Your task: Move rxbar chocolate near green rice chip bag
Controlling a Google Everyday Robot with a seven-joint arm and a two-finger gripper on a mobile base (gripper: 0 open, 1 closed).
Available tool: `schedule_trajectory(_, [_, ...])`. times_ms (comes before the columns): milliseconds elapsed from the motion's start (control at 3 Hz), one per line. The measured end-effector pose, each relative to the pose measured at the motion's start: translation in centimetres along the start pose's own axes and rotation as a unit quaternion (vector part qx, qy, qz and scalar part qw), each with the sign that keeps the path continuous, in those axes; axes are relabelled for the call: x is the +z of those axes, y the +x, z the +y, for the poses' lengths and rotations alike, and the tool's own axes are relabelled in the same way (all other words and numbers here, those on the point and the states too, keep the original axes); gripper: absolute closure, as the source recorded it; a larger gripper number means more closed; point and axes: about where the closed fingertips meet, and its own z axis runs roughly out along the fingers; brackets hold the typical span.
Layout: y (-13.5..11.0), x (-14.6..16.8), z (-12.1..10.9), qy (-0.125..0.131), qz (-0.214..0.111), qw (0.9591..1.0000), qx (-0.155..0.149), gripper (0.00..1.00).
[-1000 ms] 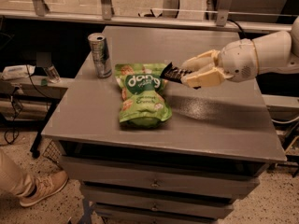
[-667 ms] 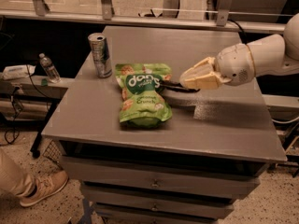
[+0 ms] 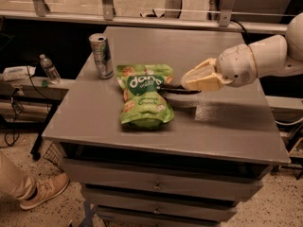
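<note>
pincer [image 3: 185, 82] low over table [image 3: 227, 126], right of green rice chip bag [image 3: 144, 96]; grip unclear | rxbar chocolate [image 3: 174, 88] at pincer tip, just beside bag's right edge | drink can [image 3: 102, 56] back-left

I have one camera only. It looks down at a slant from above the near edge of the table [image 3: 227, 126], facing the rail [image 3: 142, 19] at the back. It sits close: the table fills most of my view, with floor [image 3: 284, 207] in the lower corners. The gripper [image 3: 188, 82] reaches in from the right, just right of the green bag [image 3: 144, 98].
</note>
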Motion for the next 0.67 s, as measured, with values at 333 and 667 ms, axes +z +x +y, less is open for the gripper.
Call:
schedule_trajectory(333, [-0.07,0.23,0.02,-0.002,0.0,1.0,-0.001,0.34])
schedule_trajectory(667, [-0.14,0.44,0.04,-0.004,-0.001,1.0,-0.001,0.11])
